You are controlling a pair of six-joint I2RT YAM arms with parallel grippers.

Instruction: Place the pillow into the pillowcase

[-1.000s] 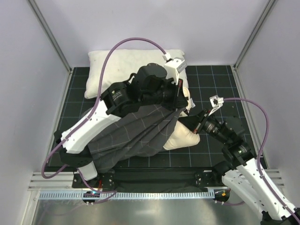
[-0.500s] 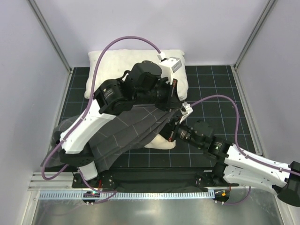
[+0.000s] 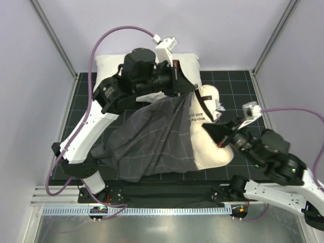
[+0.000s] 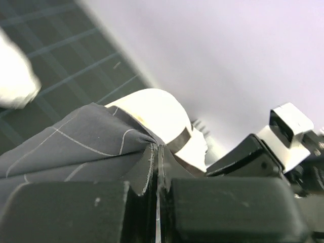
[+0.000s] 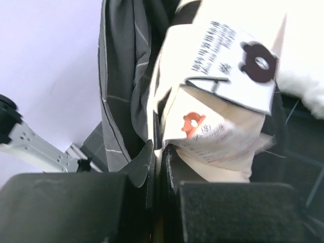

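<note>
My left gripper (image 3: pixel 186 90) is shut on the upper edge of the dark grey grid-patterned pillowcase (image 3: pixel 152 142) and holds it lifted. The left wrist view shows the jaws (image 4: pixel 158 167) pinching that fabric (image 4: pixel 76 147). The cream pillow (image 3: pixel 212 149) sticks out of the pillowcase's right side, its lettered end up by my left gripper. My right gripper (image 3: pixel 212 131) is shut on the pillow's fabric. In the right wrist view (image 5: pixel 163 162) the pillow (image 5: pixel 223 131) shows dark lettering, a brown bear face print (image 5: pixel 258 63) and the pillowcase (image 5: pixel 121 76) to its left.
A larger plain white pillow (image 3: pixel 109 71) lies at the back of the black gridded mat (image 3: pixel 243 101), partly hidden by my left arm; it also shows in the left wrist view (image 4: pixel 15 81). Pale enclosure walls stand close on three sides.
My left gripper has lifted the pillowcase edge toward the back. My right gripper has drawn back to the right with the pillow, and more of the pillow shows.
</note>
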